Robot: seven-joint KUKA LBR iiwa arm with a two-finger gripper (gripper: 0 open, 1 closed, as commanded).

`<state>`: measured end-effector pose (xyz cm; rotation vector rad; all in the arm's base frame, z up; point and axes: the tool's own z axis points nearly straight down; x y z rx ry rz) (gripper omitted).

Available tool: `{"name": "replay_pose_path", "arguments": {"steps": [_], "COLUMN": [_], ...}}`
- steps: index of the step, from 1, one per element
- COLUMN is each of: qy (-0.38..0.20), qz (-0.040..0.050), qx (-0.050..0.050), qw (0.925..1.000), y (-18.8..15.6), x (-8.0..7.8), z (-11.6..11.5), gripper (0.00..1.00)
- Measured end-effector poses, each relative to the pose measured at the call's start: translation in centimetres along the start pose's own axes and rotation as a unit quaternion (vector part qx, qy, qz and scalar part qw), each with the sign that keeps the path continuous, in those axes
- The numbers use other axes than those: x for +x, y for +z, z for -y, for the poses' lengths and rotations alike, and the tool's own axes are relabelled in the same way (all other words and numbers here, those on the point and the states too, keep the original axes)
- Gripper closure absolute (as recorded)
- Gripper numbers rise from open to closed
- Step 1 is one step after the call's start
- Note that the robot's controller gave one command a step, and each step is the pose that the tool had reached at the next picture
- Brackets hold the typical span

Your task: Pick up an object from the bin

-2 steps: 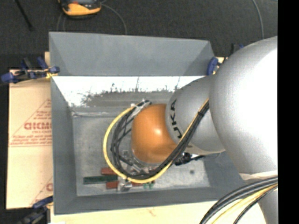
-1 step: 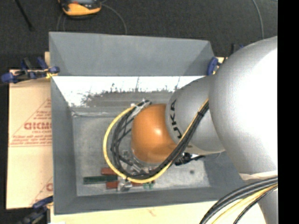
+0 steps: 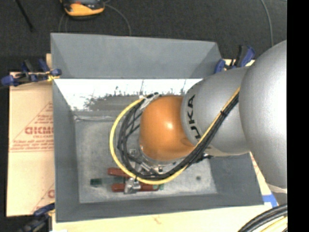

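low on the near floor of the bin (image 3: pixel 87 139), the claw (image 3: pixel 131 186) sits among reddish-brown bars (image 3: pixel 116 172); open or closed, i cannot tell. a dark green piece (image 3: pixel 95 181) lies left. judging so: centre on one bar, then lift straight under the orange cover (image 3: pixel 161 127).

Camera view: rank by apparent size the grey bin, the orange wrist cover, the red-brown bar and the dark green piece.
1. grey bin
2. orange wrist cover, nearer the camera, so it looks bigger
3. red-brown bar, partly hidden
4. dark green piece
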<state>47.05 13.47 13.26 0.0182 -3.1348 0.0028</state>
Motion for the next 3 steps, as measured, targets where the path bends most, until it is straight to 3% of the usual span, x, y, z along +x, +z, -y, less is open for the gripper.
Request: {"name": "replay_pose_path", "arguments": {"steps": [1,2,3], "qy": [-0.007,-0.006,-0.044], "qz": [0.0069,0.0056,0.0063], "qx": [-0.001,-0.001,-0.001], "qw": [1.0000,1.0000,0.9990], "y": [-5.0,-5.2,-6.8], "x": [-2.1,-1.9,-1.4], "z": [0.2,0.1,-0.7], "gripper": [1.00,1.00,1.00]}}
